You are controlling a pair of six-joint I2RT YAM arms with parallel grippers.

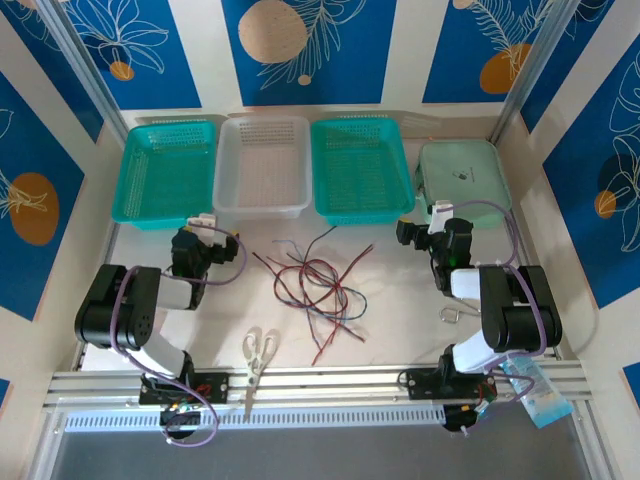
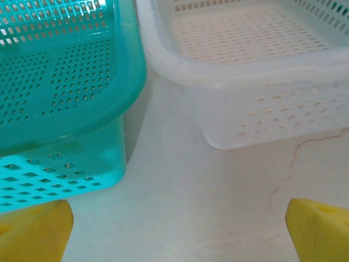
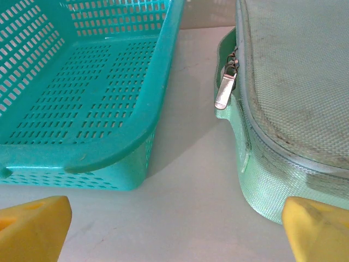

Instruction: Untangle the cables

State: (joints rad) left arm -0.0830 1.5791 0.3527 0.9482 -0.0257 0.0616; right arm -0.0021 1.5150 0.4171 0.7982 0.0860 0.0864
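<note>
A loose tangle of thin red, black and blue-grey cables lies in the middle of the table between the two arms. My left gripper rests to the left of the tangle, near the front of the left teal basket, well apart from the cables. In the left wrist view its yellow fingertips stand wide apart over bare table, so my left gripper is open and holds nothing. My right gripper sits to the right of the tangle. Bare table also lies between the spread jaws of my right gripper, which is open.
Along the back stand a teal basket, a white basket, a second teal basket and a pale green zipped case. Metal scissors lie near the front rail. A small metal clip lies by the right arm.
</note>
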